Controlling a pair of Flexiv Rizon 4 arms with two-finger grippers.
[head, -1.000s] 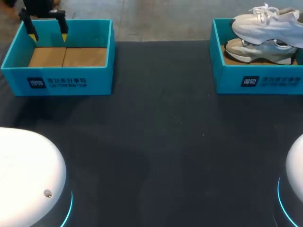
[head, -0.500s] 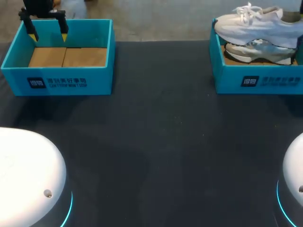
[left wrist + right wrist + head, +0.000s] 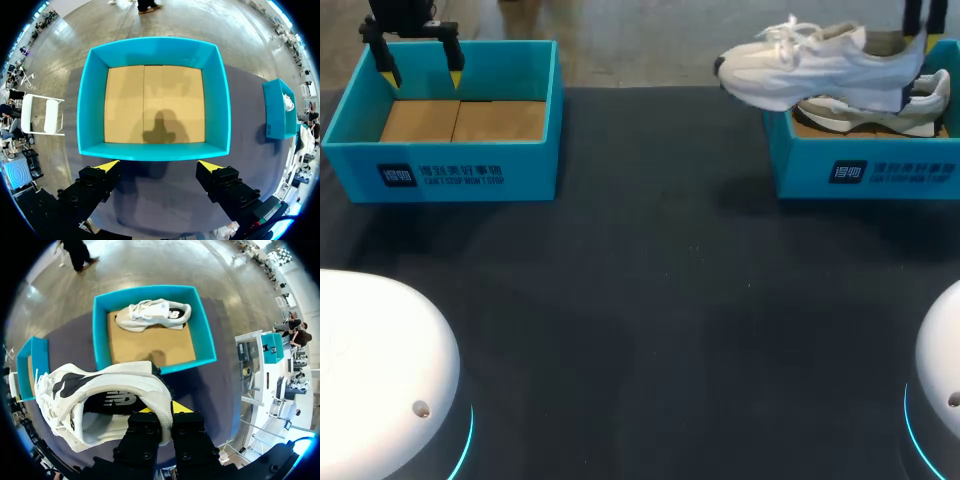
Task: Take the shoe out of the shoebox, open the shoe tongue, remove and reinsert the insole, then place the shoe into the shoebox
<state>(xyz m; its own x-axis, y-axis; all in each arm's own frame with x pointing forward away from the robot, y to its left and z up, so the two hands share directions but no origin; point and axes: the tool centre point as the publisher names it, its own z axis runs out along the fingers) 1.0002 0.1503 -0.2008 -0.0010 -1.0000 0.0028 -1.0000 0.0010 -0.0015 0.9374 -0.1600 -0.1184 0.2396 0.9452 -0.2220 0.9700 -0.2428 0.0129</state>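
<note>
Fingers of my right gripper (image 3: 167, 412) pinch the white shoe (image 3: 805, 65) by its heel; since a second ago it has slid from above the right shoebox (image 3: 865, 172) out past that box's left wall, toe leading. A second shoe (image 3: 880, 112) lies inside the box. Well apart from it, my left gripper (image 3: 420, 68), fingers spread, hasn't moved

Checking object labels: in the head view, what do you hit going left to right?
In order: empty shoebox → lifted shoe → right arm's fingers at its heel. Left out: left arm's fingers, over that box, and the second shoebox and the shoe inside, overlapped by the lifted one.
</note>
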